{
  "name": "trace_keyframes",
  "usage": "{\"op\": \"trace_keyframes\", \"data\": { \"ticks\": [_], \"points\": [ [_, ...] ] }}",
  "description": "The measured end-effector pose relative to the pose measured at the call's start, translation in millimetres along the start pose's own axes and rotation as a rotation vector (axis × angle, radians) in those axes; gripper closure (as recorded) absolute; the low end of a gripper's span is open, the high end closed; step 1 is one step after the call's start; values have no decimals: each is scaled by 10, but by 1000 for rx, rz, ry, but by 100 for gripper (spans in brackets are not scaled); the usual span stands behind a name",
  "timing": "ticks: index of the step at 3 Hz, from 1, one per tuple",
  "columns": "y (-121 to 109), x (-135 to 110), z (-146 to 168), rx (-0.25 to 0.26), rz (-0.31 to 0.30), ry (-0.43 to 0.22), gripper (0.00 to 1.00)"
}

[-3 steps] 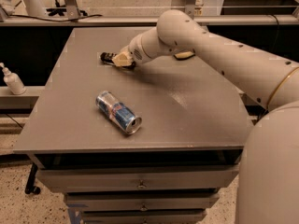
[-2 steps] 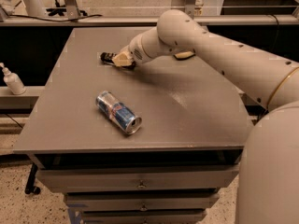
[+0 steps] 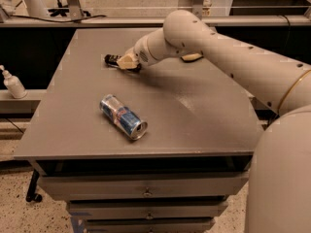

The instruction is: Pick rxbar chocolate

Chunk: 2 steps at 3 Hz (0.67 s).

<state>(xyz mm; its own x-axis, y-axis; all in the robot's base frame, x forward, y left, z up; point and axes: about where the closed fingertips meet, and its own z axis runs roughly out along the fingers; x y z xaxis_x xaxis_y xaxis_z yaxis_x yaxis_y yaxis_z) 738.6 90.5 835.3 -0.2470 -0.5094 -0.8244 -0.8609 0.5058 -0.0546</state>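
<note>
Comparing against the view a second before, found nothing visibly shifted: arm (image 3: 218, 47), gripper and can all kept their places.

Gripper (image 3: 125, 62) sat low on the grey table (image 3: 194, 106), upper centre-left of the frame, right at the rxbar chocolate (image 3: 112, 59). The bar's black end poked out to the left of it, flat on the tabletop. Could not tell whether the gripper had closed on the bar or merely stood at it.

Blue-silver can (image 3: 123, 116) lay on its side at centre-left, well apart from the bar, open end toward the lower right. Yellow sponge (image 3: 192, 57) was partly hidden behind the arm, upper centre. White bottle (image 3: 12, 84) stood upright off the table at the far left edge.

Drawers (image 3: 146, 183) below the tabletop were closed; contents unseen.
</note>
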Motion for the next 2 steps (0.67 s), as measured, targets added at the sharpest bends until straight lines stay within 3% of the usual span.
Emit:
{"op": "trace_keyframes", "data": {
  "ticks": [2],
  "points": [
    [0,-5,-3,0,0,0,100]
  ]
}}
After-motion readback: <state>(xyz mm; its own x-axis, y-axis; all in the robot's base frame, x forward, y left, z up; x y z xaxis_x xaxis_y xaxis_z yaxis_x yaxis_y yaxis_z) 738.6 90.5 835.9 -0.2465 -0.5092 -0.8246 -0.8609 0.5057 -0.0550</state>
